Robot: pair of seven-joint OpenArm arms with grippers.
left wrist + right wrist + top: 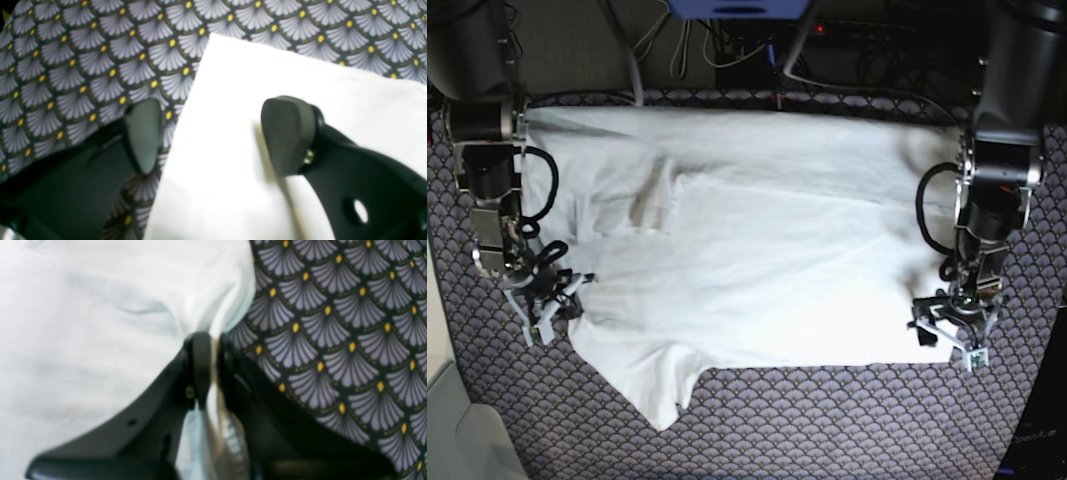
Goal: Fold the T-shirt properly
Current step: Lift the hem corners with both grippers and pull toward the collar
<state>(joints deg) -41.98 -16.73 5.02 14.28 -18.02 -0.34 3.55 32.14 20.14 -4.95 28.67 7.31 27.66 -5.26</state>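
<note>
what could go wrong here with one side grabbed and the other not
1. The right pincer is shut on only a thin pinch at the edge of the plain white cotton T-shirt; it may slip free when lifted.
2. The left pincer is open, straddling the shirt's corner, one finger over the fan-patterned tablecloth; closing may miss the cloth.
3. Lifting one side alone would probably skew the fold.
</note>
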